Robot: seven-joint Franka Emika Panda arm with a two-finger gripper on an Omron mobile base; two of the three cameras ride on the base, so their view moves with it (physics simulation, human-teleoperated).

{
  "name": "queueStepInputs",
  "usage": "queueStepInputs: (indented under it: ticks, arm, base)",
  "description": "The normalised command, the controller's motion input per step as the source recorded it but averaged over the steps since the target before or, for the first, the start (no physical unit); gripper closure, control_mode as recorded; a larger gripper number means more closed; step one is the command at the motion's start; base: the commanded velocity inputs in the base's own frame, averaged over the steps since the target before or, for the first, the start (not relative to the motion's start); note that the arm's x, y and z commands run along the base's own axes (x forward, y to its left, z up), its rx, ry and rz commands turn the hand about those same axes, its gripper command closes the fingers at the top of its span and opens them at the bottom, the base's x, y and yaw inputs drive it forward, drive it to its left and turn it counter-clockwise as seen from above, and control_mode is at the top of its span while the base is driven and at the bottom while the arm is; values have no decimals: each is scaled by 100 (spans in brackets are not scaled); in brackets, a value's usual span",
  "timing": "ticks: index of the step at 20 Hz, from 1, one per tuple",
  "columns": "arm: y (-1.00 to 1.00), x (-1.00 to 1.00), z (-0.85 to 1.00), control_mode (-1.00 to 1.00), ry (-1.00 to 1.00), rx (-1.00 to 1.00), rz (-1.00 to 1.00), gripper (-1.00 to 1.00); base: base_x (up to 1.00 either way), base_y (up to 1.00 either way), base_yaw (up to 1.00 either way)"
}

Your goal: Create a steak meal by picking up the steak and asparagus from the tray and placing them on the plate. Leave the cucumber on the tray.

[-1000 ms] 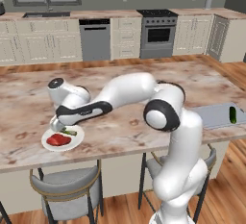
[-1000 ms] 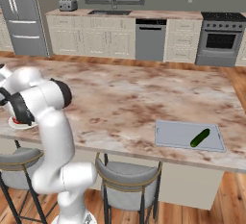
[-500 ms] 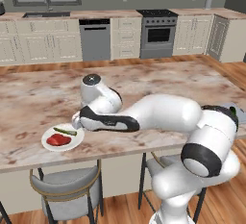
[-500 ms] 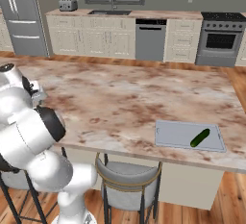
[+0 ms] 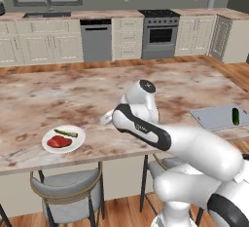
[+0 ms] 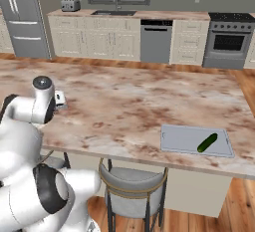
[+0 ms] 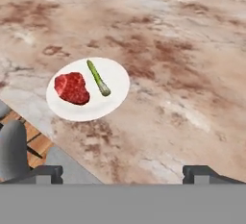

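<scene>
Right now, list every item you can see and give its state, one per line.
steak: flat on the plate, beside the asparagus, not touching it
asparagus: lying on the plate
plate: on the counter, holding both
cucumber: lying on the tray
tray: flat on the counter, near its edge
pincer: open, holding nothing, above the counter

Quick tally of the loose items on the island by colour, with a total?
Red: 1, the steak
Green: 2, the asparagus and the cucumber
White: 1, the plate
Grey-blue: 1, the tray
Total: 5
</scene>
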Motion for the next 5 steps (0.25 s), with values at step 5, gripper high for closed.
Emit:
queueStepInputs:
  ticks: [5]
  arm:
    - [-54,-15,0,-100,-1,17,3,-100]
  base:
    - [0,0,0]
